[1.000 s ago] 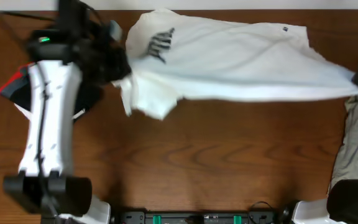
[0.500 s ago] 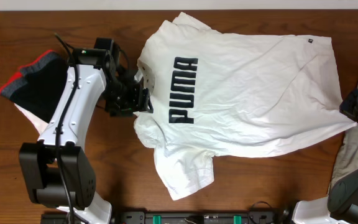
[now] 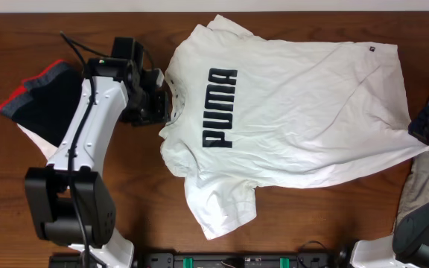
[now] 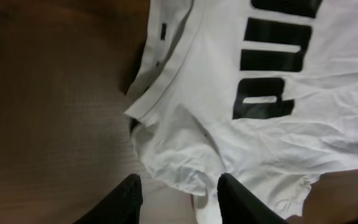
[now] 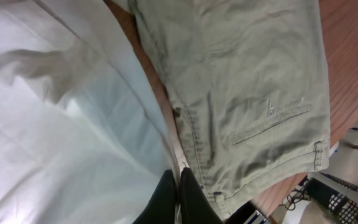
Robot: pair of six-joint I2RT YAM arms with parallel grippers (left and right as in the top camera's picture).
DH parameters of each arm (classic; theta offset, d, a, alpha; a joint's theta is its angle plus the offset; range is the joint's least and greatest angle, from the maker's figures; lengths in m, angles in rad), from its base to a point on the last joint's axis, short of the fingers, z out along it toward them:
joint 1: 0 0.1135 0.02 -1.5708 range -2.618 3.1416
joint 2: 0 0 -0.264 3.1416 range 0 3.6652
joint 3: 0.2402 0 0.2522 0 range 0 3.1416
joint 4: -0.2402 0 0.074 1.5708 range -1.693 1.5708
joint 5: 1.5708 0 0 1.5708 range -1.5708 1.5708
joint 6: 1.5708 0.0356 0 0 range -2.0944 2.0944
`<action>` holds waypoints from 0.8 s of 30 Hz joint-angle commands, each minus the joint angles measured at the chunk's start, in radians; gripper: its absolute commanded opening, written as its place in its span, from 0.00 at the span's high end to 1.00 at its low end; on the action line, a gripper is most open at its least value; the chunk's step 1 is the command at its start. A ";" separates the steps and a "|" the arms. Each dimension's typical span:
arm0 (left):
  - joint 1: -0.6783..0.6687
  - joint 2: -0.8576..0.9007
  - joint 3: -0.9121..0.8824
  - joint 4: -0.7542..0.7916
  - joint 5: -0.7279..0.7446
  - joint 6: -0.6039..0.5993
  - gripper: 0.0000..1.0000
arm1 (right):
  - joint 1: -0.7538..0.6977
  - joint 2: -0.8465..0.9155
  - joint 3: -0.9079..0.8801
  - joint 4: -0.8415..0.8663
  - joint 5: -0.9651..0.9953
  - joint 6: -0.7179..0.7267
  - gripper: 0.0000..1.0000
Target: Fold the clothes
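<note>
Left fingers (image 3: 164, 110) have shifted slightly toward the far edge since 0.5 s ago, and now sit at the collar. T-shirt (image 3: 296, 112) has not changed its lie.

T-shirt: white, spread front-up on the table (image 3: 311, 216), collar to the left, hem to the right. Far sleeve lies close to the table's far edge. Near sleeve hangs toward the near edge, wrinkled. Hem runs down the right side and ends in a drawn-out corner at the right fingers (image 5: 179, 198).

Left fingers: spread. In the left wrist view a bunched fold of shoulder cloth lies between them, not pinched.

Right fingers: pressed together, pinching the T-shirt at its hem edge.

Open room: a bare strip of wood between the near shoulder and the left arm. A broader bare band runs along the near side, to the right of the near sleeve.

Neighbours: a dark garment with red trim (image 3: 43, 97) lies at the left, partly under the left arm and apart from the T-shirt. A khaki garment (image 5: 247, 93) lies at the right edge, and a narrow strip of wood separates the hem from it in the right wrist view.

Writing: "PUMA" (image 3: 220, 108) in black block letters on the chest, running sideways across the table. A small dark tag (image 3: 371, 49) near the hem and a small label (image 4: 163, 31) inside the collar are both unreadable.
</note>
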 commanded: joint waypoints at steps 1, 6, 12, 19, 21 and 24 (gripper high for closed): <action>-0.002 0.044 -0.037 0.016 -0.023 -0.009 0.58 | -0.006 -0.001 -0.002 0.003 -0.008 0.017 0.99; -0.002 0.097 -0.106 0.090 -0.021 -0.015 0.58 | -0.006 -0.001 -0.002 0.003 -0.009 0.017 0.99; -0.002 0.169 -0.132 0.129 0.052 -0.019 0.61 | -0.006 -0.001 -0.002 0.004 -0.009 0.017 0.99; -0.002 0.229 -0.132 0.181 0.041 -0.020 0.63 | -0.006 -0.001 -0.002 0.003 -0.010 0.017 0.99; -0.002 0.255 -0.132 0.194 0.002 -0.020 0.68 | -0.006 -0.001 -0.002 0.003 -0.010 0.017 0.99; 0.002 0.293 -0.132 0.211 -0.068 -0.037 0.94 | -0.006 -0.001 -0.002 0.003 -0.013 0.017 0.99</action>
